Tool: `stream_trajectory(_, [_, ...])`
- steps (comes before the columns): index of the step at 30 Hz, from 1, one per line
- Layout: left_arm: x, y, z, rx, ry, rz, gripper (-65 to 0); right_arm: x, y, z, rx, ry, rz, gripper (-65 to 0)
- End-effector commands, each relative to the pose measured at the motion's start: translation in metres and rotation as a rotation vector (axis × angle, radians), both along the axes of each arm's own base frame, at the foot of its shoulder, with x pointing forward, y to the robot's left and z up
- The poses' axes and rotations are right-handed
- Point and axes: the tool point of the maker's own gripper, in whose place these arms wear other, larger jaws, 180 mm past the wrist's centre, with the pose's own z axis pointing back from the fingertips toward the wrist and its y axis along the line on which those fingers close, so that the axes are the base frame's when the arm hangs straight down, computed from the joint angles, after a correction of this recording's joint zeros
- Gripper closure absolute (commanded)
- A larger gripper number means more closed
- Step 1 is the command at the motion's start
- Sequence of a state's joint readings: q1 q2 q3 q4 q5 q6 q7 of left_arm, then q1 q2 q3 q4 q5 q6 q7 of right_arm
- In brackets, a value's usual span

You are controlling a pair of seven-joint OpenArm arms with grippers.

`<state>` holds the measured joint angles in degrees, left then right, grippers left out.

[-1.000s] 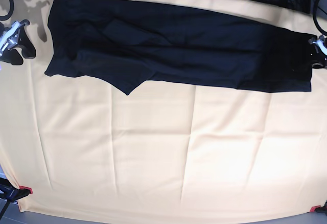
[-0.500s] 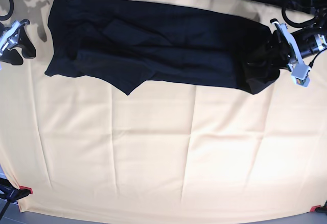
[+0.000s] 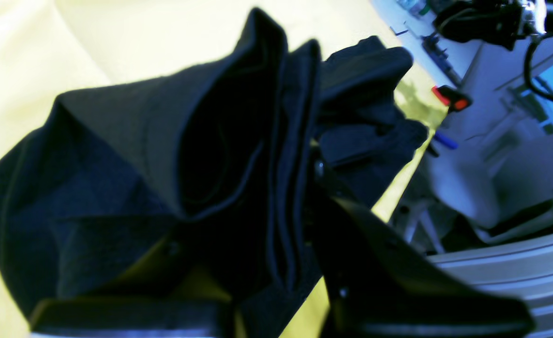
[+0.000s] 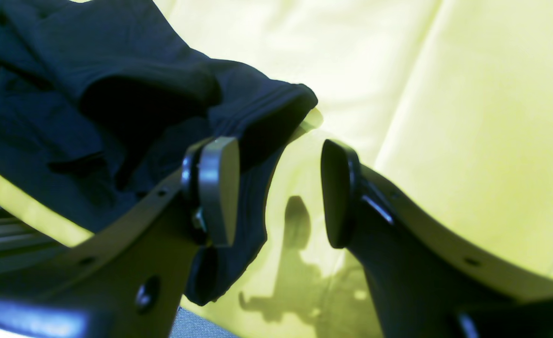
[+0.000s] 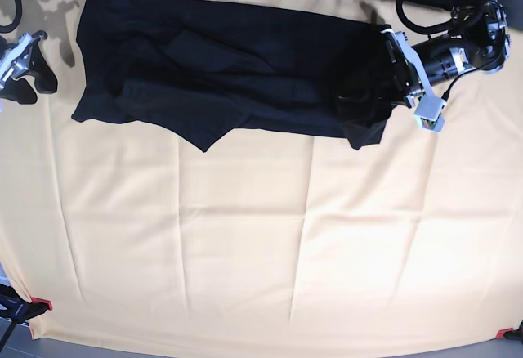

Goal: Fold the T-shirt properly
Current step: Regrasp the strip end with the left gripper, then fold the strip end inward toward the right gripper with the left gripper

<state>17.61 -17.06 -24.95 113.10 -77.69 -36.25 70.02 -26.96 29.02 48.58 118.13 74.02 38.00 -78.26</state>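
The left claw [image 5: 391,76] has dragged the one black T-shirt [image 5: 229,72] end inward, clamped on bunched cloth; the right claw [image 4: 276,192] gapes empty over the yellow-covered desk [image 5: 245,243].

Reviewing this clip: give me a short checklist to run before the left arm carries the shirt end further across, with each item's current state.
1. Left tool shut on the T-shirt: ok.
2. Gripped cloth lifted and bunched at the tool, several layers: ok.
3. Right tool open, holding nothing: ok.
4. Right tool beside the shirt's edge, its fingers not pinching the cloth: ok.
5. Far end of the shirt lying flat: not ok, creased.
6. Yellow cloth ahead bare: ok.
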Motion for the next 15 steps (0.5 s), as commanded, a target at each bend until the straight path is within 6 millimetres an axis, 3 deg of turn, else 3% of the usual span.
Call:
stream_trajectory(1, [0.0,-0.004,0.015,-0.054,-0.036,-0.016,-12.0,0.004,0.0,0.011,-0.01,-0.036,0.018,-30.8])
stream_trajectory(3, [-0.003,-0.01,0.022,-0.107,-0.029,-0.036,-30.0,0.004,0.0,0.011,-0.01,-0.036,0.018,-30.8])
stream_trajectory(5, [-0.002,-0.011,0.023,-0.131,0.006,-0.023,-39.0,0.004,0.0,0.01,-0.011,-0.035,0.018,-30.8])
stream_trajectory(11, [-0.005,-0.014,0.03,-0.11,-0.013,-0.042,-39.2,0.004,0.0,0.01,-0.011,-0.035,0.018,-30.8])
stream_trajectory(14, [-0.008,-0.012,0.048,-0.054,-0.154,-0.065,-37.7,0.004,0.0,0.01,-0.01,-0.035,0.018,-30.8])
stream_trajectory(15, [-0.009,-0.008,0.057,-0.022,-0.221,-0.065,-33.4,0.004,0.0,0.01,-0.011,-0.035,0.017,-30.8])
